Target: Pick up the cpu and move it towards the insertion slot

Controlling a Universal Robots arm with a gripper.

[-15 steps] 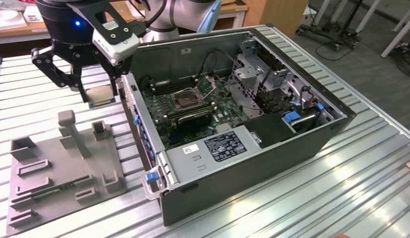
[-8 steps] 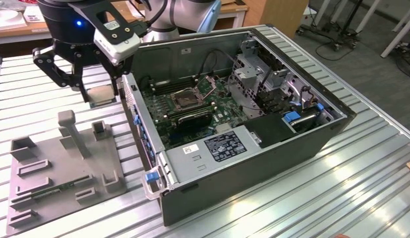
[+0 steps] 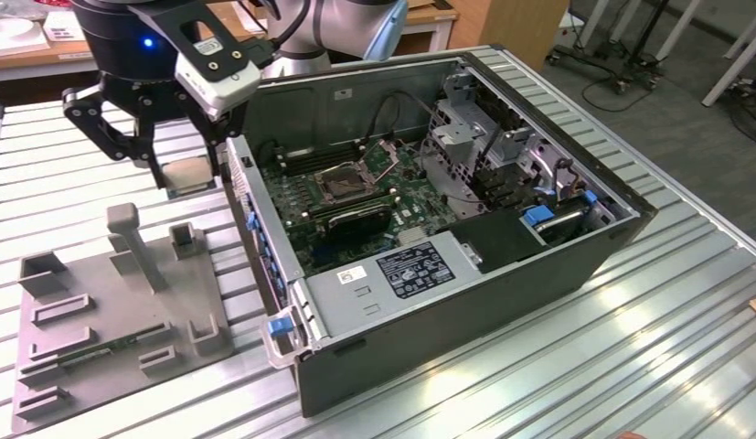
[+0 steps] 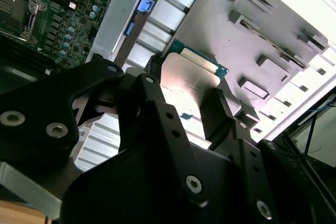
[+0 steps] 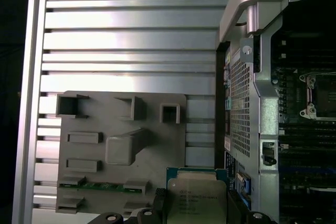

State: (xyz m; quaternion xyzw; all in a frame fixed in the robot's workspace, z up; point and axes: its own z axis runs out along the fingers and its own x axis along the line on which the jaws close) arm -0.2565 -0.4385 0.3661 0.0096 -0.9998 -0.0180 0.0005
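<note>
My black jaws (image 3: 183, 169) are closed on the small flat square silvery-grey cpu (image 3: 186, 171), held above the ribbed metal worktop (image 3: 60, 174), between the grey plastic tray (image 3: 103, 320) and the open computer case (image 3: 475, 302). The shiny-framed insertion slot (image 3: 348, 181) lies to the exterior view's right, on the green motherboard (image 3: 409, 206).

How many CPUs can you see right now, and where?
1. The cpu is gripped in the gripper, lifted above the grey tray, outside the open computer case. The insertion slot looks empty; none seen elsewhere, though others may be hidden.
</note>
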